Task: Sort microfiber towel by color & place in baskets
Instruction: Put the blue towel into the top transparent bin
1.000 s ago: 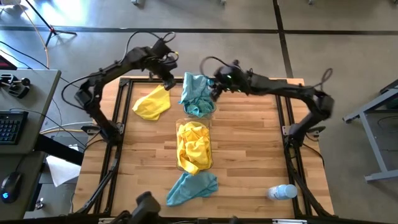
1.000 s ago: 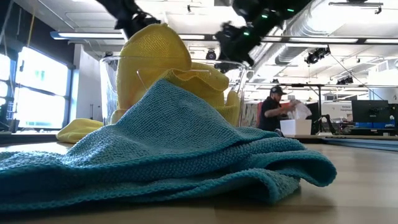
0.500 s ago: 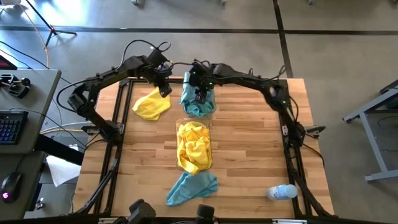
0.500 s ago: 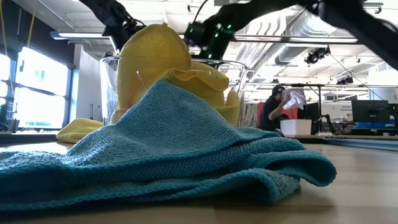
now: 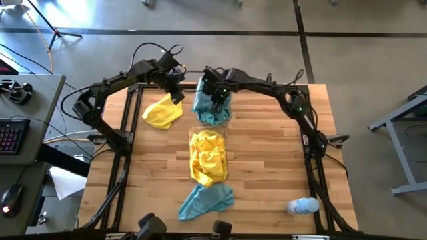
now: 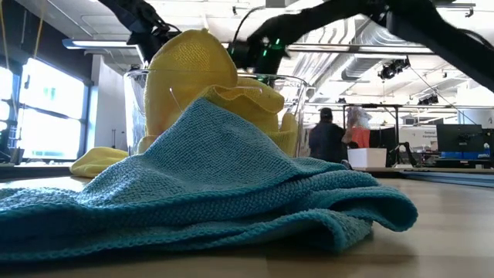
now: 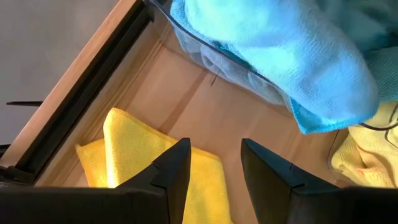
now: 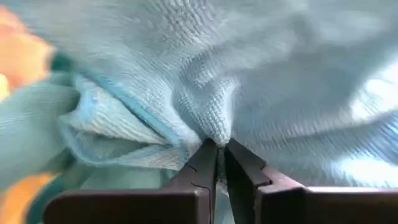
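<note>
Wooden planking forms the worktop (image 5: 267, 160), which is framed by black rails. Down its middle two clear baskets are set end to end. The far basket (image 5: 227, 115) is filled with teal towels (image 5: 208, 112), one of which spills over its rim. The near basket (image 5: 226, 175) is heaped with yellow towels (image 5: 208, 155). A loose yellow towel (image 5: 163, 112) is spread on the wood just beside the far basket, on the left arm's side. A loose teal towel (image 5: 205, 200) is crumpled at the near end of the yellow basket, and it fills the foreground of the low view. A clear plastic bottle (image 5: 302, 206) is lying well apart, near the right front corner.

The right gripper (image 8: 217, 155) is lowered into the teal pile, and its fingers are pinched on a fold of teal cloth. The left gripper (image 7: 211, 162) is held above the loose yellow towel with its fingers parted and nothing between them. People are seen far back in the room.
</note>
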Robot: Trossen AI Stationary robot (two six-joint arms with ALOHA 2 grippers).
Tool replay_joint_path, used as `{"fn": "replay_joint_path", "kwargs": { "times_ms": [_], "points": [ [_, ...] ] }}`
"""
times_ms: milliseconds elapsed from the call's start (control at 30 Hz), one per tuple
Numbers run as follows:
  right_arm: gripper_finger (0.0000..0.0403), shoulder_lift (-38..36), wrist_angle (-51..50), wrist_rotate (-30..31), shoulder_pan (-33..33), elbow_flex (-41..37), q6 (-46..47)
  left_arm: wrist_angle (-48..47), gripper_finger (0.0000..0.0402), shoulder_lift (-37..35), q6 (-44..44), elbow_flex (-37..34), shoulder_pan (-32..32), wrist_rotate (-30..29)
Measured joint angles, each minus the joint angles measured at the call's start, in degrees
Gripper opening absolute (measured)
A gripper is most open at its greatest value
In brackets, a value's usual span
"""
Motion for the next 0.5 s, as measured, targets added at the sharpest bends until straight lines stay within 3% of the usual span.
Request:
{"fn": "replay_joint_path", "kwargs": {
  "times_ms": [300, 400, 500],
  "points": [
    [0.0008, -12.9, -2.1, 0.5, 0.1, 0.0, 3.4, 0.7, 0.0131, 0.0, 0.5, 0.0, 0.0, 0.0],
    [0.0003, -16.8, -4.6, 3.9, 0.1, 0.0, 4.8, 0.7, 0.0131, 0.0, 0.5, 0.0, 0.0, 0.0],
    [0.0003, -19.8, -7.1, 11.8, 0.1, 0.0, 6.6, 0.7, 0.0131, 0.0, 0.5, 0.0, 0.0, -0.1]
  ]
}}
